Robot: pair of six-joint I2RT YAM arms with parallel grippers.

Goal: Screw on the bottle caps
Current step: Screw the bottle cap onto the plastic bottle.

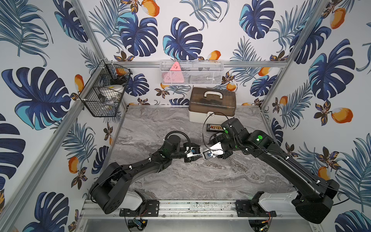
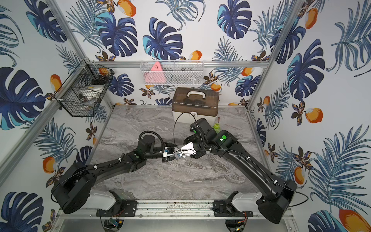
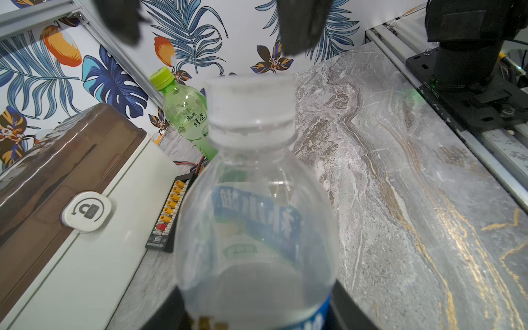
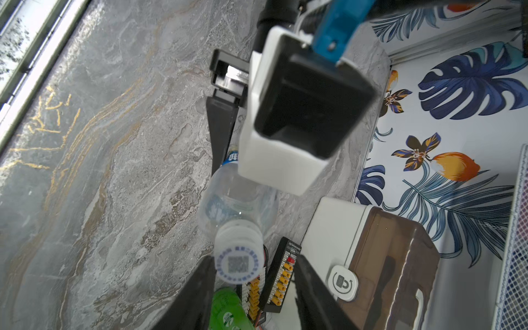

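Observation:
My left gripper point(image 3: 257, 311) is shut on the lower body of the clear bottle point(image 3: 257, 217), which has a pale blue label. The whitish cap point(image 3: 251, 100) sits on that bottle's neck. Seen from above in the right wrist view, this cap point(image 4: 239, 263) bears a printed code. My right gripper point(image 4: 254, 285) is open around it: one finger is close against the cap and the other stands well apart. Behind, the green bottle point(image 3: 184, 114) stands upright with the yellow-green cap point(image 3: 161, 77) on it. In a top view the green bottle point(image 2: 216, 127) peeks out behind the right arm.
A white box with a brown lid point(image 1: 211, 104) stands at the back of the marble table point(image 1: 160, 124). A black board of yellow connectors point(image 3: 168, 211) lies between the box and the bottles. Two wire baskets point(image 1: 106, 90) hang on the walls.

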